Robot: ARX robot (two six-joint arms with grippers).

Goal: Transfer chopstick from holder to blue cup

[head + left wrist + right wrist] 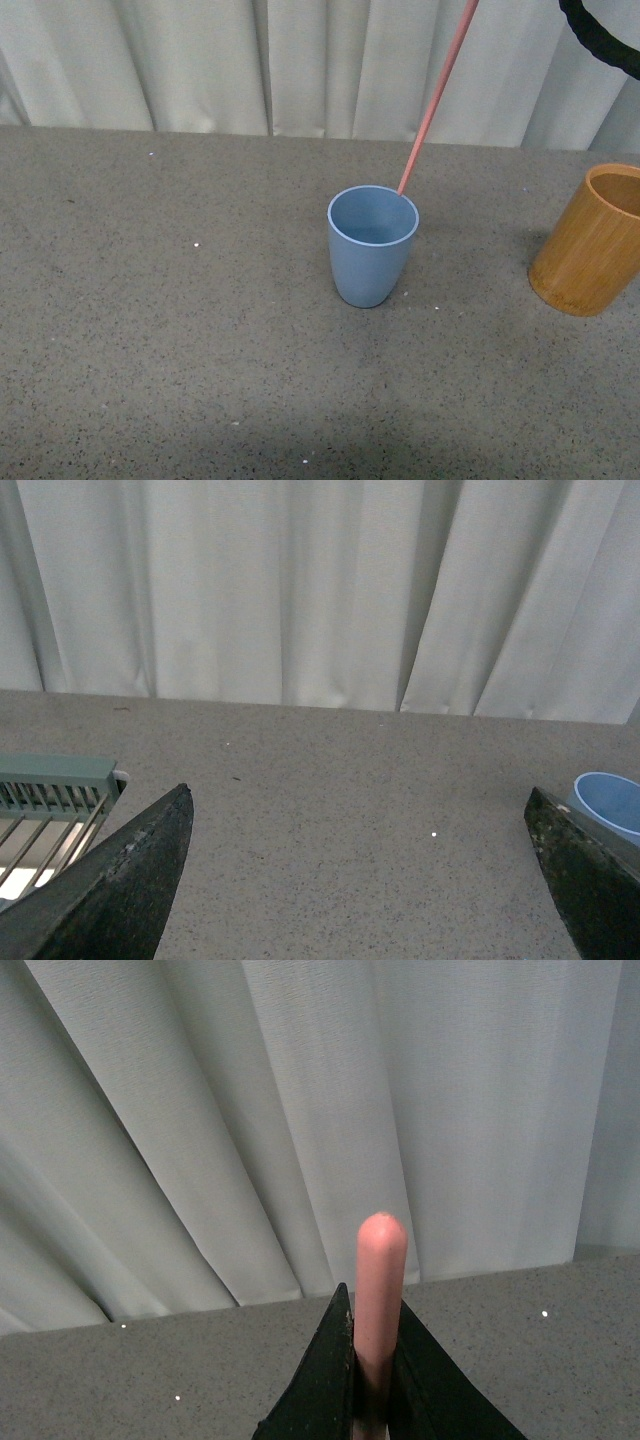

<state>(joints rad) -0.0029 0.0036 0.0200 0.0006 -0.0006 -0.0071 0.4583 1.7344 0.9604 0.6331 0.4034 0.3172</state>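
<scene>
The light blue cup [373,245] stands upright in the middle of the grey table. The salmon-pink chopstick [437,97] slants down from the top of the front view to the far rim of the cup; I cannot tell whether its tip is inside. My right gripper [375,1365] is shut on the chopstick [381,1280], whose rounded end sticks out past the fingers; this gripper is out of the front view. The orange-brown bamboo holder [592,242] stands at the right edge. My left gripper [358,880] is open and empty, over the table, with the cup [610,802] beside one finger.
A pale curtain [250,65] hangs behind the table's far edge. A black cable [600,35] loops at the top right of the front view. A grey-green rack [55,795] shows in the left wrist view.
</scene>
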